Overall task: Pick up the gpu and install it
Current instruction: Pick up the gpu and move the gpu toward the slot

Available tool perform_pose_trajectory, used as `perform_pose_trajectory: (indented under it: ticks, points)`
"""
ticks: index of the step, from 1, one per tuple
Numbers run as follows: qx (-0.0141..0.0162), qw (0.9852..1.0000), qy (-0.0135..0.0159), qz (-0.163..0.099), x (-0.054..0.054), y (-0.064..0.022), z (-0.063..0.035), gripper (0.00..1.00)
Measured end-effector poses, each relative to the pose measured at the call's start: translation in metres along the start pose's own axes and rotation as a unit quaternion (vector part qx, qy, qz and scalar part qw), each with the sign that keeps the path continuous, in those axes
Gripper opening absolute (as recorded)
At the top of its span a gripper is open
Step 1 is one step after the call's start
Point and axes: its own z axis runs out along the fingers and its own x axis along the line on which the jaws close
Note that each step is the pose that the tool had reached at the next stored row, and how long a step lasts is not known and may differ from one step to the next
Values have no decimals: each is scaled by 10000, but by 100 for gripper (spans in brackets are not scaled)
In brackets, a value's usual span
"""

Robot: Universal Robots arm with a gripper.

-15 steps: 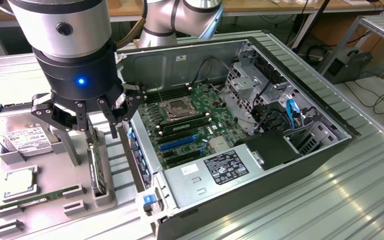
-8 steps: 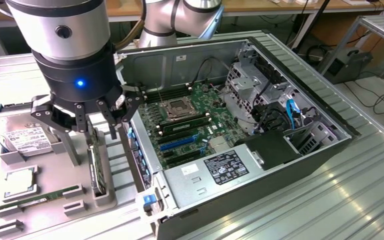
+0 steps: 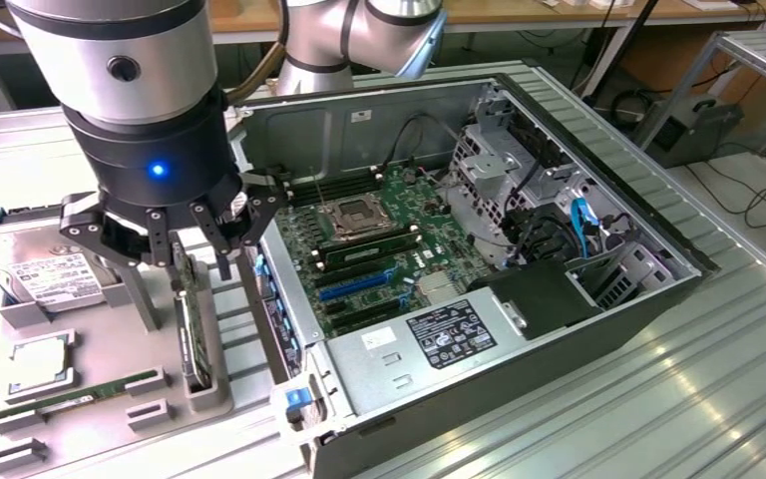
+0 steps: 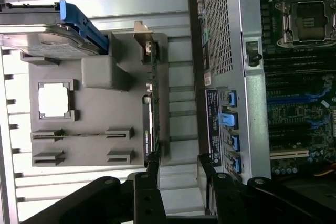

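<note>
One gpu (image 3: 192,339) stands edgewise in one grey holder (image 3: 111,344); the arm points down, gripper (image 3: 185,261) jaws apart, just above it.

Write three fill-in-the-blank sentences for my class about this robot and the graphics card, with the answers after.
The gripper hangs over the gpu with its jaws ___.
The gpu stands on its ___ in the grey holder, outside the computer case.
The hard drive lies on the exterior view's ___ of the gpu.
Missing words: open; edge; left.
</note>
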Motion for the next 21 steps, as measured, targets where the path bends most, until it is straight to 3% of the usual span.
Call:
perform_pose_trajectory:
  ticks: [21]
  points:
    - [0,10000,0,0,11,-3,56,42]
